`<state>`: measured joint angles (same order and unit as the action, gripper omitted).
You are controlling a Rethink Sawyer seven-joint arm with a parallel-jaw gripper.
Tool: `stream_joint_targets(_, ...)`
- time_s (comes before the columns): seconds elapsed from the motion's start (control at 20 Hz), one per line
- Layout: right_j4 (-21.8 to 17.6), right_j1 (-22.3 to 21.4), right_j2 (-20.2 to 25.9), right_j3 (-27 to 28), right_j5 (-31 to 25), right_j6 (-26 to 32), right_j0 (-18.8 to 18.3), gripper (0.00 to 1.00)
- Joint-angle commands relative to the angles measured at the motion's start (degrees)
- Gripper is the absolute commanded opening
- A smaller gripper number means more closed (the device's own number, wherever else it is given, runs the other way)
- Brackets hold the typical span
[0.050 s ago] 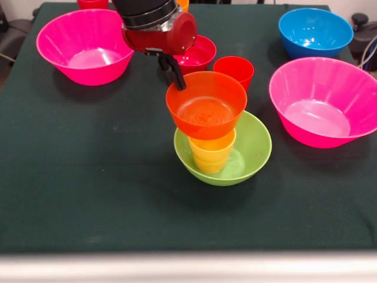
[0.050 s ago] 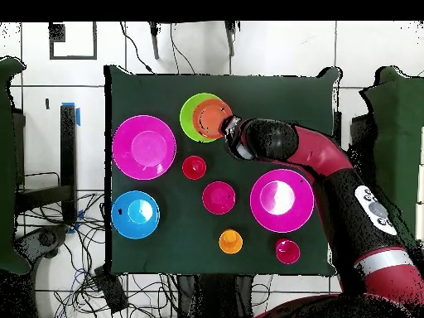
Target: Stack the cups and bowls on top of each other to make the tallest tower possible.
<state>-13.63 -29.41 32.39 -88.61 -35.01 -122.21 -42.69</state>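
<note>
Orange bowl [image 1: 206, 105] held mouth-up just above the yellow cup [image 1: 212, 152], tower [image 1: 219, 138] rising upright.
Gripper [image 1: 175, 75] is pinching the bowl's far rim, fingers nearly closed.

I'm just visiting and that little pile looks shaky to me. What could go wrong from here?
1. The glossy orange plastic bowl is held above a narrow yellow plastic cup, overhanging it all round, so it may tip once let go.
2. The black gripper is at the bowl's rim; pulling away could drag the bowl off.
3. The cup stands loose inside the lime-green plastic bowl and could slide.
</note>
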Motion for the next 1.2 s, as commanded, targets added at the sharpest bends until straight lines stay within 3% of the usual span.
stream_joint_targets(0.05, -3.09, 1.49, 2.27, -0.95, 1.04, 5.74, 1.78, 0.0)
stream_joint_targets(0.3, -2.9, -0.37, 2.47, -1.22, 0.66, 5.39, 1.83, 0.0)
stream_joint_targets(1.2, -3.21, 1.05, 1.1, 3.51, -0.39, 4.58, 4.21, 0.0)
